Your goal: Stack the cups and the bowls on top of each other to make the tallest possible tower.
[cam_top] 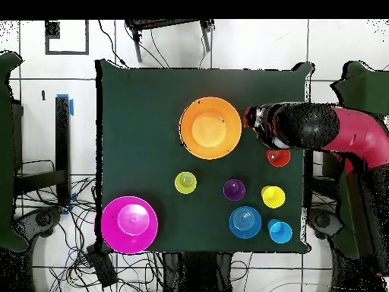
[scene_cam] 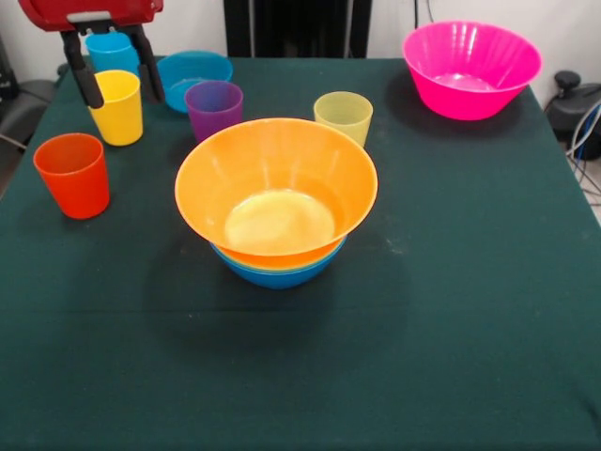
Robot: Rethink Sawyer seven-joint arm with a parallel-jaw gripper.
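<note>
The tower stands mid-table: a large orange-yellow bowl (scene_cam: 276, 188) (cam_top: 210, 128) nested in a blue bowl (scene_cam: 277, 274). My gripper (scene_cam: 126, 99) hangs open at the far left with nothing held. In the front view its black fingers (scene_cam: 83, 73) frame the yellow cup (scene_cam: 117, 120) (cam_top: 273, 196); it hangs high above the table. The blue cup (scene_cam: 111, 52) (cam_top: 279, 231) stands behind it. The orange cup (scene_cam: 72, 174) (cam_top: 278, 157), purple cup (scene_cam: 214, 108) (cam_top: 234, 189) and pale yellow-green cup (scene_cam: 344, 115) (cam_top: 185, 182) stand upright and apart. From overhead the arm (cam_top: 334, 133) hides the fingers.
A large pink bowl (scene_cam: 471, 68) (cam_top: 130, 223) sits at one back corner. A small shallow blue bowl (scene_cam: 192, 75) (cam_top: 245, 222) lies beside the purple cup. The dark green table (scene_cam: 451, 310) ends close to the orange cup. Cables lie on the floor (cam_top: 83, 251).
</note>
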